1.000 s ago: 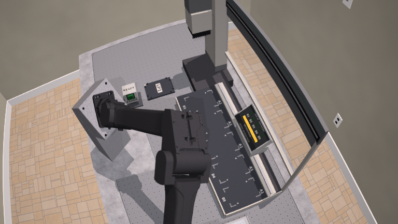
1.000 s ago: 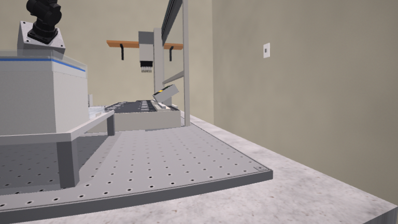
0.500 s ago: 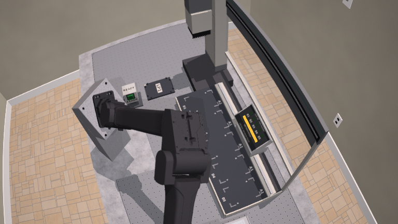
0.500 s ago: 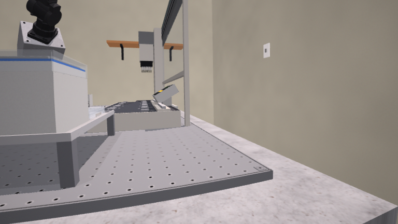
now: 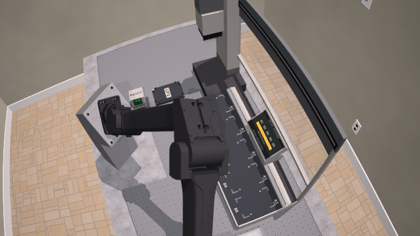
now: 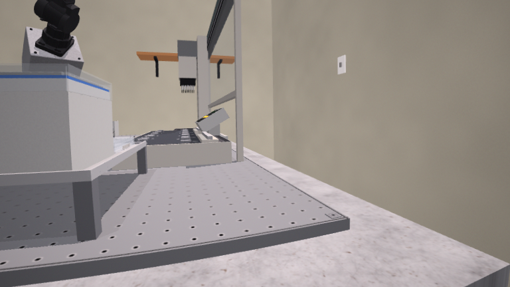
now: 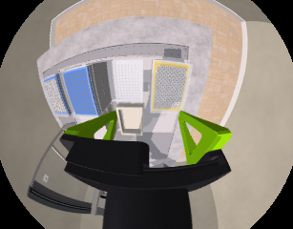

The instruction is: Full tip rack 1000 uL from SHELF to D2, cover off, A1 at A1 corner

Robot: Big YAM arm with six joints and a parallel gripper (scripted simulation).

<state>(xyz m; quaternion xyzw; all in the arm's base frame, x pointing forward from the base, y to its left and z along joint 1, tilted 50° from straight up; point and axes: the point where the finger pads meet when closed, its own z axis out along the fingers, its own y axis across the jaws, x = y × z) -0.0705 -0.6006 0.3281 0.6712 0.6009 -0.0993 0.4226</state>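
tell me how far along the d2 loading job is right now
Nothing looks done: the dark deck shows only bare corner brackets where the arm leaves it in view. In hand: the gripper hangs high over the SHELF with its jaws wide open and nothing between them, looking down on a yellow-edged rack and a blue one. Left: pick the full 1000 uL rack, remove its cover, seat it in D2, press the READY key.

This was a laboratory automation bench. A liquid handler (image 5: 227, 29) with a gantry column and a comb-toothed pipetting head (image 6: 186, 66) stood over a dark deck (image 5: 248, 187) marked with corner brackets and position labels. A perforated grey breadboard (image 6: 225, 208) lay on a stone-like worktop (image 6: 376, 254). A tilted status screen (image 5: 267, 134) and a green READY key (image 5: 138, 101) stood nearby, with bare beige walls around.
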